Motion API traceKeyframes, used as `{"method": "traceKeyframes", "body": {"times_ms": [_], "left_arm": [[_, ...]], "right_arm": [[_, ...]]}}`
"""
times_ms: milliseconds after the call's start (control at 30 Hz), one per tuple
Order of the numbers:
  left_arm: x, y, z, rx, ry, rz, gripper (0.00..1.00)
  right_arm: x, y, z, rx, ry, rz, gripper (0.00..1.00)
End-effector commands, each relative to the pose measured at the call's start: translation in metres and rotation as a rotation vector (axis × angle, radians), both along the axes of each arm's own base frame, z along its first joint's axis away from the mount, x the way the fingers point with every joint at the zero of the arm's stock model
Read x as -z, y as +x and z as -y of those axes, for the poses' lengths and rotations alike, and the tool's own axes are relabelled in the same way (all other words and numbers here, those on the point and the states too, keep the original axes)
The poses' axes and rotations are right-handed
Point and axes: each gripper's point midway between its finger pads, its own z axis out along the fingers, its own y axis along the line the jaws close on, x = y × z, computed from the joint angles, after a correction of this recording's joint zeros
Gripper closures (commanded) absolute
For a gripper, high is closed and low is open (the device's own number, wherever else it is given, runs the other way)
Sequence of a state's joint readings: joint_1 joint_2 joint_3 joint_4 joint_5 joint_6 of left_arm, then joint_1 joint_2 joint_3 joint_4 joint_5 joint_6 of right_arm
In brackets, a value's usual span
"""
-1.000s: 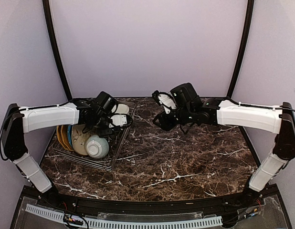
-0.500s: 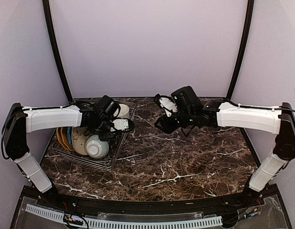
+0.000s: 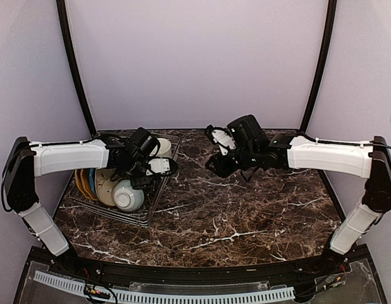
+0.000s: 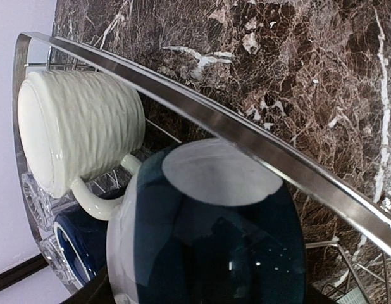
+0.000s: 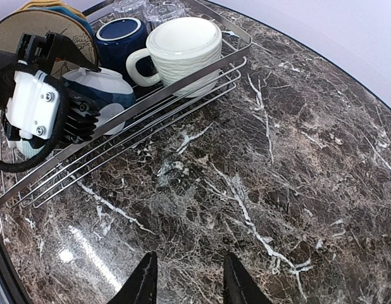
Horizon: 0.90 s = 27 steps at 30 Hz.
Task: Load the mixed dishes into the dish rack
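The dish rack [image 3: 152,201] stands at the table's left. My left gripper [image 3: 155,166] is over its right side, open at an upturned navy-and-white cup [image 4: 214,240] that lies just inside the right rail [image 4: 259,145]; its fingers are hidden behind the cup. Behind the cup sit the cream ribbed mug [image 5: 183,44] and a dark navy mug [image 5: 119,35]. Upright plates [image 3: 94,182] and the pale green bowl [image 3: 129,195] fill the rack's left and front. My right gripper [image 5: 190,282] hangs open over bare marble right of the rack, holding nothing.
Clear glass tumblers [image 5: 148,9] stand at the rack's back corner. The brown marble table [image 3: 246,209] stretches to the right of the rack. Dark curved posts [image 3: 75,69] rise at both back corners.
My left gripper has shifted a little with the cup along the rack's right side. The right gripper has dropped slightly and eased to the right.
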State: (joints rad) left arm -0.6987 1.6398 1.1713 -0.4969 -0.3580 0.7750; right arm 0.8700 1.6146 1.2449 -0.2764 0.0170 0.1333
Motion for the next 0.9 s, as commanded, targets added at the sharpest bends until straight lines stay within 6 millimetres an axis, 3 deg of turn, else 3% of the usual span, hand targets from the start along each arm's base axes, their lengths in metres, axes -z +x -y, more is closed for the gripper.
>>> {"method": "traceKeyframes", "body": {"times_ms": [0, 100, 367, 467, 633, 767, 867], "left_arm": [[0.008, -0.022, -0.018, -0.029, 0.056, -0.086, 0.24], [0.007, -0.021, -0.018, -0.035, 0.054, -0.081, 0.17], [-0.005, -0.022, -0.018, -0.043, 0.031, -0.058, 0.14], [-0.012, -0.025, -0.021, -0.053, 0.019, -0.054, 0.02], [-0.022, -0.032, -0.024, -0.061, -0.008, -0.042, 0.01], [-0.04, -0.038, -0.022, -0.053, -0.075, -0.017, 0.01], [-0.068, -0.042, -0.016, -0.041, -0.184, 0.031, 0.01]], "right_arm": [[-0.012, 0.001, -0.001, 0.001, 0.042, 0.019, 0.67], [-0.011, 0.001, -0.001, 0.001, 0.042, 0.015, 0.68], [-0.006, 0.0, 0.001, 0.005, 0.037, 0.006, 0.68], [-0.006, 0.0, 0.0, 0.005, 0.037, 0.005, 0.68], [-0.01, 0.002, -0.001, 0.005, 0.036, 0.007, 0.67], [-0.016, 0.004, 0.004, 0.017, 0.004, 0.008, 0.6], [-0.025, 0.009, 0.015, 0.046, -0.026, 0.018, 0.54]]}}
